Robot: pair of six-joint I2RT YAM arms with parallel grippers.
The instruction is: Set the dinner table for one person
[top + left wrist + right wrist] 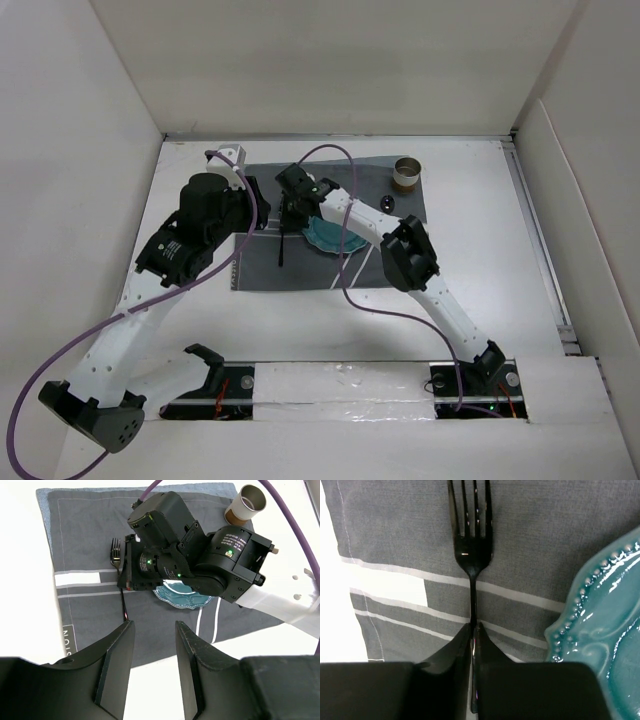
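Observation:
A black fork (471, 545) lies along the dark grey striped placemat (262, 262) on the white dinner table (480, 250), left of a teal plate (605, 625). My right gripper (474, 626) is shut on the fork's handle, low over the mat. The fork (117, 560) and plate (182, 599) also show in the left wrist view, the plate mostly hidden under the right wrist. My left gripper (154, 627) is open and empty, held above the mat's near-left edge.
A tan cup with a metal inside (406, 175) stands at the mat's far right corner. A small dark object (388, 205) lies on the mat near it. White walls enclose the table on three sides.

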